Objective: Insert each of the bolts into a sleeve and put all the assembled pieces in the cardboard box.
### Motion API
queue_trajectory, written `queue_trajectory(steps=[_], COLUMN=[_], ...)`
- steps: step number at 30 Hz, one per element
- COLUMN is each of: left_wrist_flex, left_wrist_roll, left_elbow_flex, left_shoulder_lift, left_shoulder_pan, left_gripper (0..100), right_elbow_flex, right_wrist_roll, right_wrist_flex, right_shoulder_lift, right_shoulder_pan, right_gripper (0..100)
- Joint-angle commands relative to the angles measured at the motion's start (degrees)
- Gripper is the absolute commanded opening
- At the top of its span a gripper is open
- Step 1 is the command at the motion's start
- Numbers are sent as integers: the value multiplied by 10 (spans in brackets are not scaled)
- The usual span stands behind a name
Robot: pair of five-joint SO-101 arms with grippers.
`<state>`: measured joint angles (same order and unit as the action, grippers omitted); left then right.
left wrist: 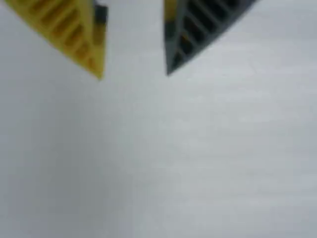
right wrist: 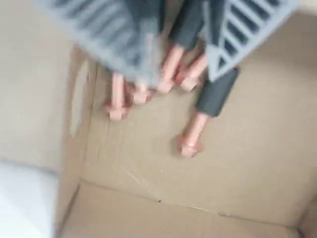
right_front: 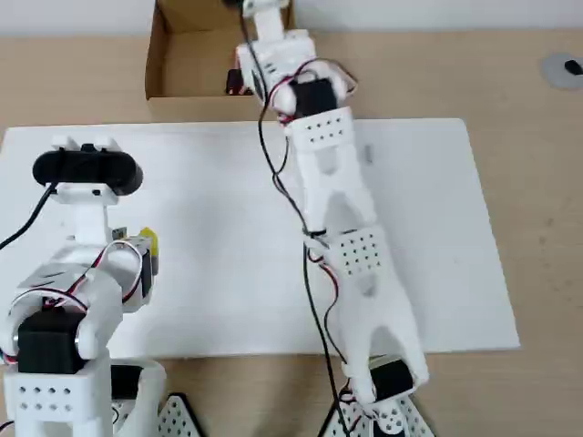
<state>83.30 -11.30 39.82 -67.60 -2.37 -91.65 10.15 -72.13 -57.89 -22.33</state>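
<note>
1. Nearest, at the left, my left arm (right_front: 82,273) stands folded over the near left part of the white sheet (right_front: 437,228) that covers the middle of the wooden table (right_front: 528,182).
2. My left claw (left wrist: 133,73) hangs just above that sheet. Its yellow finger and black finger are spread apart, with bare white sheet between them and nothing held.
3. My right arm (right_front: 342,209) starts at the near edge, right of centre. It stretches across the sheet, leaning leftward toward the far side.
4. Just beyond the sheet's far edge, left of centre, sits the open cardboard box (right_front: 159,64). My right wrist hangs over its right-hand part.
5. My right claw (right wrist: 181,77) is down inside the box, close above its floor. Its grey fingers (right wrist: 247,29) stand apart, and the gap is wider than any one sleeve. I see nothing clamped, so it is released.
6. The assembled pieces (right wrist: 200,116) lie on the box floor under and around that claw. They are copper-coloured bolts (right wrist: 190,141) pushed into dark sleeves (right wrist: 215,94), with the heads sticking out.
7. I count five pieces, though the fingers hide some sleeves. Four are bunched side by side near one wall, and the fifth lies a little apart from them.
8. Farthest off, at the table's far right corner, lies a small grey disc (right_front: 560,68).
</note>
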Motion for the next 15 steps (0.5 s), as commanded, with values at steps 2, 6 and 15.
queue_trajectory(steps=[2, 6, 15], left_wrist_flex=[-2, -6, -27], left_wrist_roll=[-1, -3, -4], left_elbow_flex=[-4, 18, 122], left_shoulder_lift=[-14, -64, -289], left_shoulder_pan=[-7, -7, -7], left_gripper=[28, 14, 16], right_elbow_flex=[-39, -40, -29], right_wrist_roll=[19, 20, 19], right_wrist_flex=[-142, -243, -305], right_shoulder_lift=[135, 164, 303], right_shoulder_pan=[0, 15, 21], right_gripper=[9, 10, 9])
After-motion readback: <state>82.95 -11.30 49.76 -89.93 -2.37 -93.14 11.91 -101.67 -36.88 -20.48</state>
